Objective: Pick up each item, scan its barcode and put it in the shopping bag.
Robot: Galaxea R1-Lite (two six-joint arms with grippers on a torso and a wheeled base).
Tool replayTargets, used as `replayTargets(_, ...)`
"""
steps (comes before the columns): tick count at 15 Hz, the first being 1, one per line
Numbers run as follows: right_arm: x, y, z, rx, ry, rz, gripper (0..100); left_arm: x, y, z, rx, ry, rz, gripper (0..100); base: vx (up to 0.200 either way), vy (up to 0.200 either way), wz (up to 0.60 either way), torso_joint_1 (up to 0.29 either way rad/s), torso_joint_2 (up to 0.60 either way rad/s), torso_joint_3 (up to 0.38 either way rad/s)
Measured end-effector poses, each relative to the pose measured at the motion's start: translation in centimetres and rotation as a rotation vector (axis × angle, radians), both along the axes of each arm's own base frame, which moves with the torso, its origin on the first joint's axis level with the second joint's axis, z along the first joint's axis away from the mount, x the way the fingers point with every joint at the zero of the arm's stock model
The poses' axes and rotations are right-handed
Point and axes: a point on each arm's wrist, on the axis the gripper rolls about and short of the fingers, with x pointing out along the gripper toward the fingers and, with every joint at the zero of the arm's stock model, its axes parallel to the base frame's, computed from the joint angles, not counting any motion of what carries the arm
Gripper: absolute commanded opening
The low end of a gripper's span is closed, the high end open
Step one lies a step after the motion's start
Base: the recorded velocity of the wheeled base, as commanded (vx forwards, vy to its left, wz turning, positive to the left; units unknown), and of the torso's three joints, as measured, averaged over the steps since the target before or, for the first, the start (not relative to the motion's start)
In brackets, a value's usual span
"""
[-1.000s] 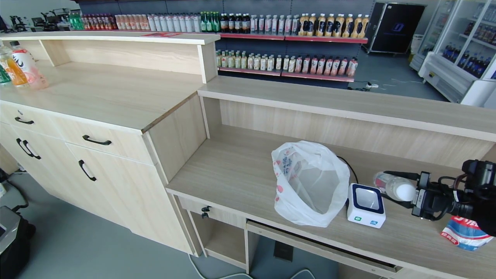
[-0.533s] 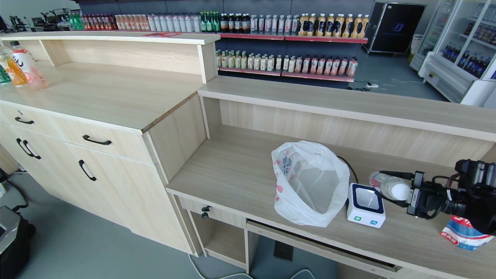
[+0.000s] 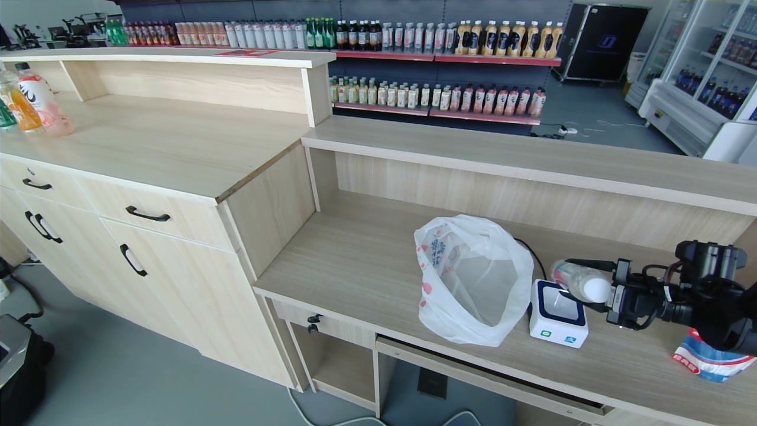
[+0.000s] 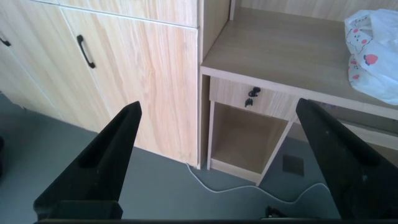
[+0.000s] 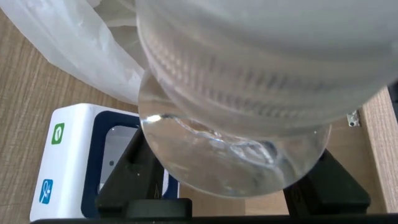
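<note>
A clear bottle (image 3: pixel 569 277) with a white cap lies sideways in my right gripper (image 3: pixel 582 283), which is shut on it just above the right edge of the white barcode scanner (image 3: pixel 557 312). In the right wrist view the bottle (image 5: pixel 249 93) bulks between the two dark fingers (image 5: pixel 140 180), with the scanner (image 5: pixel 74 162) below it and the bag (image 5: pixel 74 43) beyond. The white shopping bag (image 3: pixel 473 278) stands open on the desk, left of the scanner. My left gripper (image 4: pixel 217 162) hangs open over the floor in front of the cabinet, holding nothing.
A blue and red snack packet (image 3: pixel 707 355) lies on the desk (image 3: pixel 355 260) at the far right, under my right arm. A raised ledge (image 3: pixel 532 154) runs behind the desk. A higher counter (image 3: pixel 148 142) on the left carries several bottles (image 3: pixel 29 97).
My right gripper has carried the bottle leftwards, from beside the scanner to over its right edge. The bag, scanner and packet have stayed put.
</note>
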Motion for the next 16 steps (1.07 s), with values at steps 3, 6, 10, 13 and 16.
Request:
replayTargets(3, 1.0, 0.2, 0.0, 0.004, -0.011, 0.011, 0, 0.0, 0.0, 0.0, 0.000, 0.000, 0.000, 100, 0.000, 0.000, 0.00, 0.000, 0.00, 0.000)
replayTargets(6, 1.6, 0.5, -0.2, 0.009, -0.009, 0.021, 0, 0.0, 0.0, 0.0, 0.000, 0.000, 0.001, 100, 0.000, 0.000, 0.00, 0.000, 0.00, 0.000)
replayTargets(10, 1.9, 0.6, -0.7, 0.012, 0.001, 0.026, 0, 0.0, 0.0, 0.0, 0.000, 0.000, 0.000, 100, 0.000, 0.000, 0.00, 0.000, 0.00, 0.000)
replayTargets(13, 1.9, 0.8, -0.9, 0.014, 0.007, 0.032, 0, 0.0, 0.0, 0.0, 0.000, 0.000, 0.000, 100, 0.000, 0.000, 0.00, 0.000, 0.00, 0.000)
replayTargets(16, 2.0, 0.9, -0.9, 0.021, 0.013, 0.033, 0, 0.0, 0.0, 0.0, 0.000, 0.000, 0.000, 100, 0.000, 0.000, 0.00, 0.000, 0.00, 0.000)
